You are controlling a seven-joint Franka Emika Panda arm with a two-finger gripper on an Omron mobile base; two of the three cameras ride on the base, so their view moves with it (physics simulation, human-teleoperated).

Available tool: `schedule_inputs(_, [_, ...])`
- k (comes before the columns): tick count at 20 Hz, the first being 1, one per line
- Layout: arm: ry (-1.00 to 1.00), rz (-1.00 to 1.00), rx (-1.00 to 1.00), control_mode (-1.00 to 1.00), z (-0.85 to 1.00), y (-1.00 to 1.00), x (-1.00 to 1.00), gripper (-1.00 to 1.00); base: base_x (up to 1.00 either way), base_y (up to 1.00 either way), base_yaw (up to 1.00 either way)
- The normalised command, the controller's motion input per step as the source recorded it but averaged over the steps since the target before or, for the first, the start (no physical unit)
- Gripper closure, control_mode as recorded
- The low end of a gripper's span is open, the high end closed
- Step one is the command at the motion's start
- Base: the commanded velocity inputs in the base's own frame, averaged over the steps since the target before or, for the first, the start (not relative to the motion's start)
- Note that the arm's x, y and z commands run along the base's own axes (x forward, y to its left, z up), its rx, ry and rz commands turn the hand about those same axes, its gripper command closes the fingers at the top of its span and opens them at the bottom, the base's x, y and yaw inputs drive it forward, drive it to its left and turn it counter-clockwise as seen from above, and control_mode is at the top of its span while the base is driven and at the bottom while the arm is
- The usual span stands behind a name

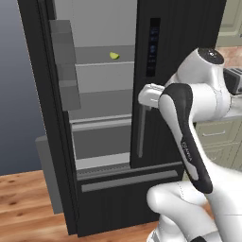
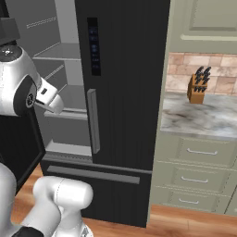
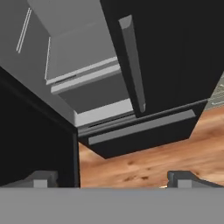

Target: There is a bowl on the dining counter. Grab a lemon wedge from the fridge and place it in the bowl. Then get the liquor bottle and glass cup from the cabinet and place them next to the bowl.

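The black fridge (image 1: 182, 38) stands with its left door (image 1: 64, 66) swung open and its right door shut. On an upper grey shelf inside lies the small yellow-green lemon wedge (image 1: 114, 56). My white hand (image 1: 150, 96) hovers in front of the right door's long grey handle (image 1: 140, 134), lower than the wedge and to its right. In the hand view my gripper (image 3: 111, 178) is open, its fingertips (image 3: 41, 179) far apart with nothing between them, looking down at the bottom drawer (image 3: 140, 129) and wooden floor (image 3: 144, 164). The bowl, dining counter, cabinet, bottle and cup are out of view.
The open left door with its grey bins juts toward me on the left. To the fridge's right runs a marble counter (image 2: 199, 118) over drawered base cabinets (image 2: 199, 152), with a knife block (image 2: 198, 85) against the brick wall.
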Motion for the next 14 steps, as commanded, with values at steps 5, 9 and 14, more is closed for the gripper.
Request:
schedule_inputs(5, [-0.02,-0.08,-0.24,-1.00,-0.18,-0.16,0.43,-1.00,0.00,0.00,0.00])
schedule_inputs(9, [0.00,-0.07,-0.18,-1.00,-0.01,-0.27,0.34,-1.00,0.00,0.00,0.00])
schedule_inputs(14, [0.00,-0.05,-0.06,-1.00,-0.13,-0.22,0.38,-1.00,0.00,0.00,0.00])
